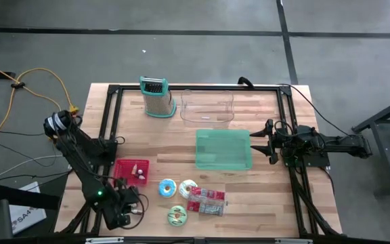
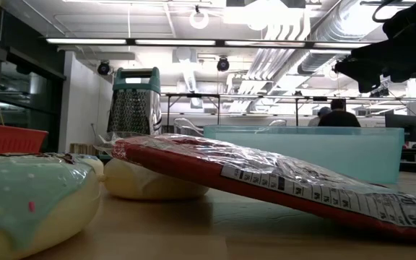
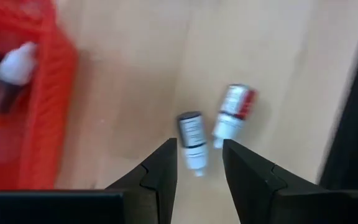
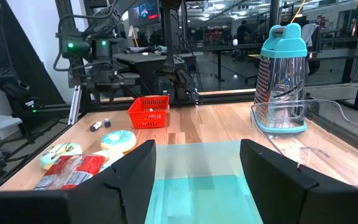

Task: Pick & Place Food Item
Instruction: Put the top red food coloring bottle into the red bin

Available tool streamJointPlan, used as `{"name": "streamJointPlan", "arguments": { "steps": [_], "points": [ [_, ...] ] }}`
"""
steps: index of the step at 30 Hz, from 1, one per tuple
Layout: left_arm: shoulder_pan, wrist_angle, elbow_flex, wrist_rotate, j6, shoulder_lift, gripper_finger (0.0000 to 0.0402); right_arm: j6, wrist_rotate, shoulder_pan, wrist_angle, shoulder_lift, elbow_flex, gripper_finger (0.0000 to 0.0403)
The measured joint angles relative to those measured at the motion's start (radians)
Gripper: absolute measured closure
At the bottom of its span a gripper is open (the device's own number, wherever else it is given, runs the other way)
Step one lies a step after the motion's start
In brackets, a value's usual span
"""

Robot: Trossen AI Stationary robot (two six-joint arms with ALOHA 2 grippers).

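High view: wooden plank table [image 1: 249, 196] in a black frame. Red mesh basket [image 1: 132, 171] at lower left, holding small white items. Teal plastic tray [image 1: 223, 150] at centre, clear tub [image 1: 207, 107] above it, metal grater [image 1: 156, 97] at upper left. Round iced donuts [image 1: 168, 188] and a crinkled snack packet [image 1: 206, 201] at lower centre.

Low view: glossy packet, propped on a pale donut, across the frame.

Left wrist view: left gripper [image 3: 199, 165] parted, empty, above two small cylindrical bottles [image 3: 193, 139] lying on wood.

Right wrist view: right gripper [image 4: 197, 162] wide apart, empty, over the tray.
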Motion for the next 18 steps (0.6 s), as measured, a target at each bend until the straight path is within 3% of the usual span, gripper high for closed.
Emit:
{"name": "streamJointPlan", "arguments": {
  "steps": [5,18],
  "points": [
    [0.001,-0.026,-0.001,-0.009,-0.070,0.020,0.0280,0.000,0.000,0.000,0.000,0.000,0.000,0.0180],
    [0.001,0.018,-0.002,-0.008,-0.075,0.082,0.0280,0.000,0.000,0.000,0.000,0.000,0.000,0.0180]
  ]
}}
